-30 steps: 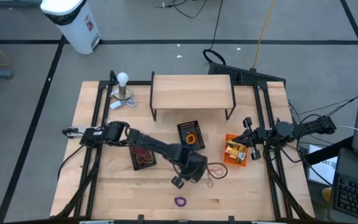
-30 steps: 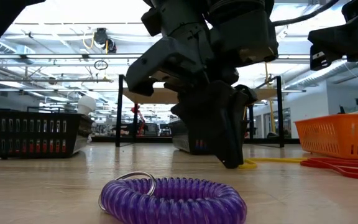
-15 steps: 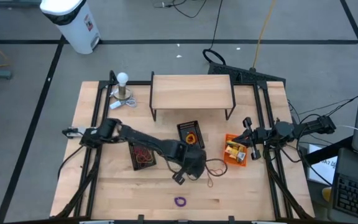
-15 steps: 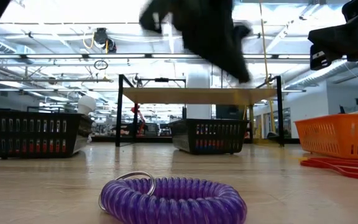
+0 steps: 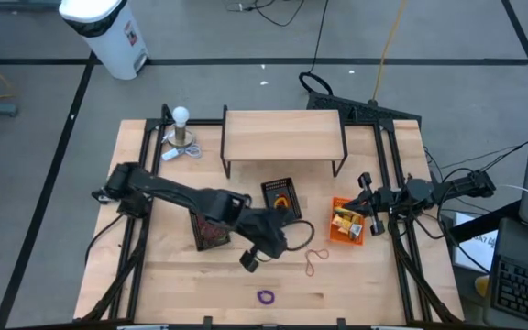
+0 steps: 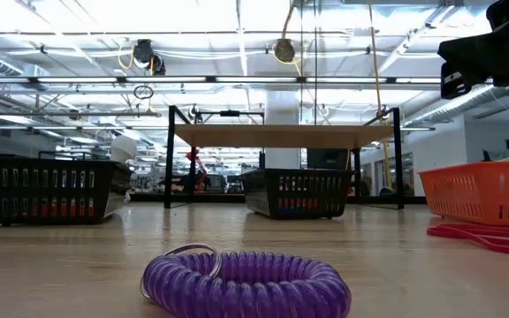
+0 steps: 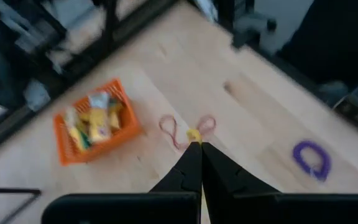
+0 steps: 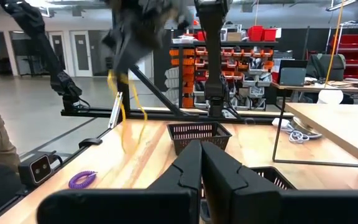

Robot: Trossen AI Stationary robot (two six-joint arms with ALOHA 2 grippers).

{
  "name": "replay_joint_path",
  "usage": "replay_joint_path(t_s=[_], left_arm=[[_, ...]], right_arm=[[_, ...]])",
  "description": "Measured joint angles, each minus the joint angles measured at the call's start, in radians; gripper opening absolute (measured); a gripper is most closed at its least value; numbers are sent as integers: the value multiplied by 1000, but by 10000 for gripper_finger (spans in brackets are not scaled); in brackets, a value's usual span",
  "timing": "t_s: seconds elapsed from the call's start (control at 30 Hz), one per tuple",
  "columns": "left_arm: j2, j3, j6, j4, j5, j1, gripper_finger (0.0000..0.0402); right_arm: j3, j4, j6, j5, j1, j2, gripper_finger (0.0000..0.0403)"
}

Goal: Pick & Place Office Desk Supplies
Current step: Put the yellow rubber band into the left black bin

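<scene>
Yellow thin elastic loop (image 8: pixel 122 112) dangles above the wooden bench (image 5: pixel 172 275), pinched in our left gripper's (image 5: pixel 250 260) fingers; we fear that slight hold slipping. Right gripper (image 5: pixel 368 203), closed empty, waits bench-side.

White ball-topped stand (image 5: pixel 181 128), wooden shelf (image 5: pixel 283 135), white bin (image 5: pixel 106 32) on floor

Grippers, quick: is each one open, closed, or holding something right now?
Left gripper: closed on a yellow elastic loop, up above the table.
Right gripper: closed, holding nothing.
</scene>
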Motion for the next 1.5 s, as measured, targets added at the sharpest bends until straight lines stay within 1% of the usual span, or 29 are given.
replay_joint_path(t_s=[0.13, 0.2, 0.3, 0.37, 0.5, 0.67, 0.73, 0.83, 0.93, 1.1, 1.27, 1.5], left_arm=[[-96, 2, -4, -15, 39, -1, 0], [-146, -6, -17, -35, 41, -1, 0], [-239, -55, -57, -30, 44, 14, 0], [-311, -108, -70, -4, 42, 21, 0], [-472, -275, -117, 112, 43, 38, 0], [-680, -505, -234, 305, 31, 50, 0], [-749, -596, -284, 383, 7, 47, 0], [-849, -711, -335, 432, -72, 18, 0], [-950, -811, -332, 474, -161, -30, 0], [-1101, -984, -330, 552, -249, -75, 0], [-1237, -1161, -314, 645, -274, -70, 0], [-1383, -1405, -336, 792, -279, -48, 0]], right_arm=[[0, 0, 0, 0, 0, 0, 2], [0, 1, 0, 0, 0, 0, 2], [0, 7, 2, 0, 0, 0, 2], [0, 8, 13, 0, 0, 0, 2], [0, 8, 19, 0, 0, 0, 2], [0, 7, 19, 1, 0, 0, 2], [0, 8, 19, 1, 0, 0, 2], [0, 7, 19, 1, 0, 0, 2], [0, 7, 19, 1, 0, 0, 2], [0, 7, 25, 2, 0, 0, 2], [0, 7, 26, 2, 0, 0, 2], [0, 7, 27, 2, 0, 0, 2]])
